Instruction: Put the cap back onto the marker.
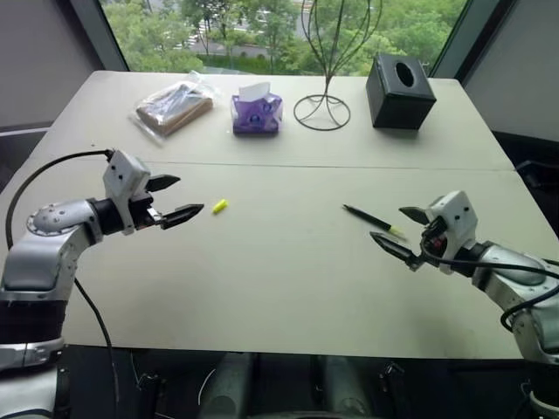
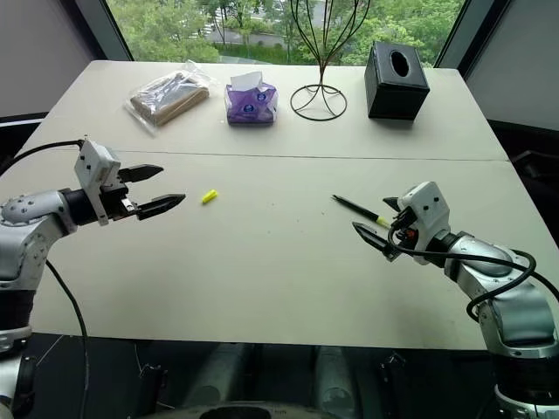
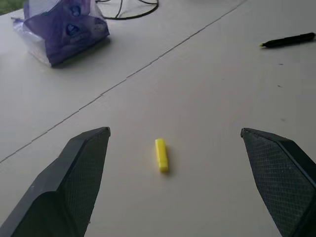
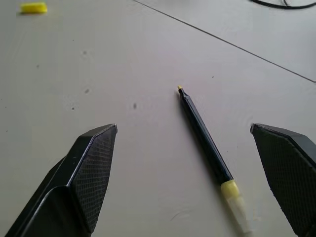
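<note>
On the table (image 1: 288, 297), the left gripper (image 1: 175, 199) hangs open near the cap (image 1: 219, 206) and the right gripper (image 1: 403, 232) open by the marker (image 1: 374, 219), so pickup comes next: each must descend and close.

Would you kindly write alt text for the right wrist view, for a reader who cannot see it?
A thin black marker with a yellow band lies uncapped on the pale table, between the open right gripper's two black fingers. A tiny yellow plastic cap lies apart, farther off on the table.
</note>
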Robot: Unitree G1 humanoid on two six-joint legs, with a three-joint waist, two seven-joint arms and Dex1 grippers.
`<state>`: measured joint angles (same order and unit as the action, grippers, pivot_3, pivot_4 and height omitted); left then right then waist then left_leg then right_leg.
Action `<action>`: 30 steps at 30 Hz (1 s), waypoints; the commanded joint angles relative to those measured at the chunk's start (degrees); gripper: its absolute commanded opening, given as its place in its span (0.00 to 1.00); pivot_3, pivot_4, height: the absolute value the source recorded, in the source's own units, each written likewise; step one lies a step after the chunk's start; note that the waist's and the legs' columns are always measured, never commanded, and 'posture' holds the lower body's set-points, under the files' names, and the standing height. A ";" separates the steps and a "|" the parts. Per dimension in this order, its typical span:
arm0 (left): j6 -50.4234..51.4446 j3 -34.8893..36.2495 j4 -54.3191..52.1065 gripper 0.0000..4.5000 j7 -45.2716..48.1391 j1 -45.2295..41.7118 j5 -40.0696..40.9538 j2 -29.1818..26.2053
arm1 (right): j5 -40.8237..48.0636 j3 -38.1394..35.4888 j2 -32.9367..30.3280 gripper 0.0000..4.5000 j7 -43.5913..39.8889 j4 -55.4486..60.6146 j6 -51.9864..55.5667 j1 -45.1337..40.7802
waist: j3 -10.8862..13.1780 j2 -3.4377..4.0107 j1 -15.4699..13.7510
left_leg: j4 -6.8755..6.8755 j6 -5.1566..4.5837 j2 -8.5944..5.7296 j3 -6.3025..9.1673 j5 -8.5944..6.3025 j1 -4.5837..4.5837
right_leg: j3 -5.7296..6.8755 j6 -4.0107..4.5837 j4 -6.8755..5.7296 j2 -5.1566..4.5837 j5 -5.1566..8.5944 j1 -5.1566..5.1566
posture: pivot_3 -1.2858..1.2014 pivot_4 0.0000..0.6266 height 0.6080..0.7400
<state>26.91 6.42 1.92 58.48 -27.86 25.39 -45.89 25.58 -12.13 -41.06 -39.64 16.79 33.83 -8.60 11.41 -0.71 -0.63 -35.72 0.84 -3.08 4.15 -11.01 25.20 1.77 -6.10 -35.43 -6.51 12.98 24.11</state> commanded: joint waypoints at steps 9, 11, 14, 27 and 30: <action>-5.04 -7.93 13.19 0.98 13.21 -15.41 -2.94 2.43 | -5.58 7.71 4.04 1.00 -8.92 -25.21 -13.34 -14.27 | 0.00 0.00 1.20 | -0.04 -0.02 -0.02 -0.14 0.01 -0.02 | -0.04 -0.25 -0.23 0.10 -0.13 0.07 | 0.52 0.24 1.00; -5.26 -8.34 13.73 0.98 13.99 -15.91 -3.24 3.08 | -6.60 8.64 4.25 1.00 -10.26 -28.16 -15.07 -15.48 | 0.01 0.00 1.34 | -0.14 -0.02 -0.03 -0.14 0.01 -0.03 | -0.06 -0.26 -0.40 0.09 -0.12 0.09 | 0.52 0.24 1.00; -5.03 -8.59 13.50 0.98 14.79 -15.87 -3.51 3.98 | -7.98 9.86 4.33 1.00 -12.17 -32.24 -17.48 -17.21 | 0.01 0.00 1.43 | -0.25 -0.02 -0.02 -0.13 0.01 -0.03 | -0.07 -0.26 -0.58 0.09 -0.12 0.13 | 0.52 0.24 1.00; -4.96 -9.38 9.65 0.98 14.26 -10.46 -4.83 4.25 | -12.55 12.38 6.02 1.00 -15.98 -43.20 -23.60 -23.22 | 0.01 0.00 1.56 | -0.38 -0.01 0.00 -0.12 0.01 -0.08 | -0.13 -0.25 -0.72 0.10 -0.12 0.14 | 0.52 0.24 1.00; -5.44 -9.54 9.45 0.98 14.04 -9.87 -5.56 4.34 | -13.16 12.53 6.61 1.00 -16.29 -45.36 -24.34 -24.56 | 0.01 0.00 1.46 | -0.39 -0.01 -0.01 -0.12 0.01 -0.08 | -0.14 -0.25 -0.72 0.10 -0.12 0.13 | 0.52 0.24 1.00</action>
<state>22.80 -3.56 13.32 72.47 -37.82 20.18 -40.60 12.42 1.25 -34.73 -55.66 -28.12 10.76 -31.67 11.42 -0.70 0.83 -36.11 0.83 -3.10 4.03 -10.99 25.12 1.63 -6.35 -36.15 -6.41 12.86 24.24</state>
